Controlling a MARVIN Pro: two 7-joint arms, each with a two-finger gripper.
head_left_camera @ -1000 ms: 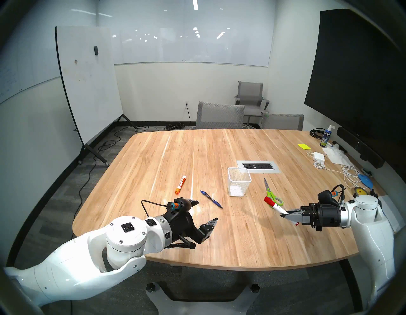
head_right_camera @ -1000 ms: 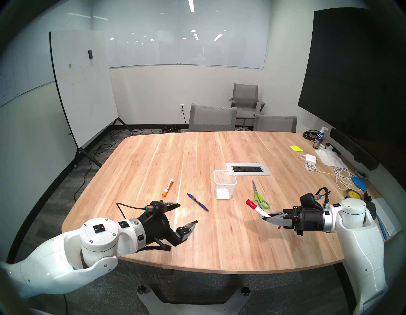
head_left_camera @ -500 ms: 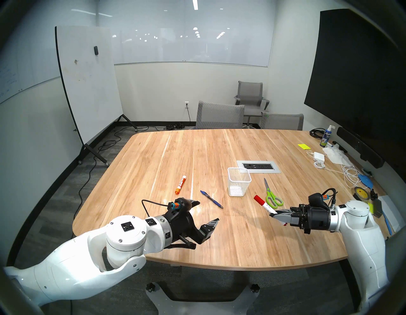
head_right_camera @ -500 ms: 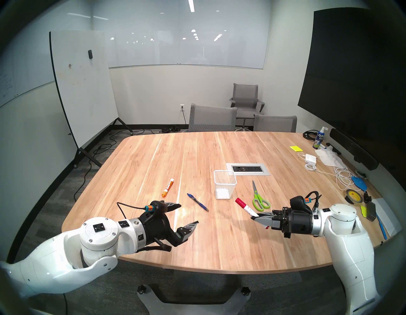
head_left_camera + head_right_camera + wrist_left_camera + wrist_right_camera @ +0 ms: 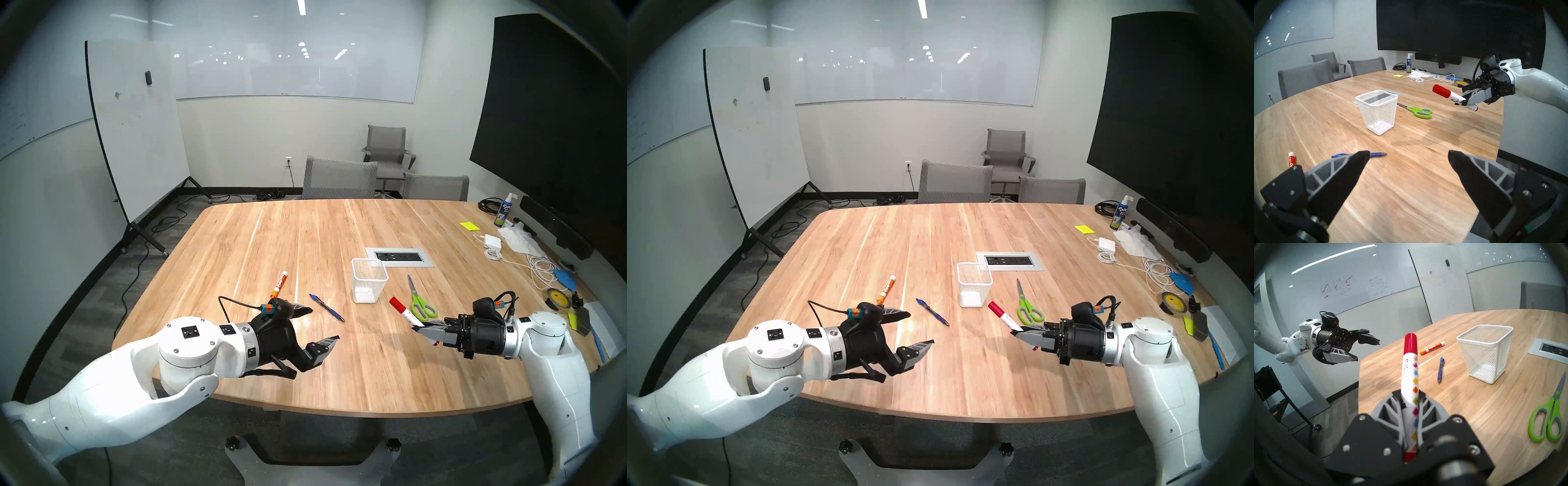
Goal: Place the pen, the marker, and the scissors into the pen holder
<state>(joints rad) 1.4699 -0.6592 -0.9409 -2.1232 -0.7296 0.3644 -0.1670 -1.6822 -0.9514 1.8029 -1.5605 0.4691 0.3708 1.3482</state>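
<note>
White-barrelled and orange-capped, a whiteboard marker (image 5: 279, 284) lies flat at the left of the wooden tabletop (image 5: 339, 366), just beyond the left tool (image 5: 320, 324), which hangs above the wood with its jaws spread wide and nothing between them. Next along, the slim blue pen (image 5: 326, 307) lies flat just ahead of that tool's fingertips. Further right stands the white wire-mesh pen holder (image 5: 369, 280), upright and with nothing inside. To its right, the red-capped marker (image 5: 404, 309) is pinched by its lower barrel in the right tool (image 5: 426, 331), raised off the wood, its cap angled up toward the holder but short of the rim, though higher than it. Lime-handled scissors (image 5: 420, 300) lie flat beyond the marker, beside the holder. The step in hand looks like carrying this marker to the holder; the next move likely calls for lifting it over the rim, tipping it upright, then letting go.
</note>
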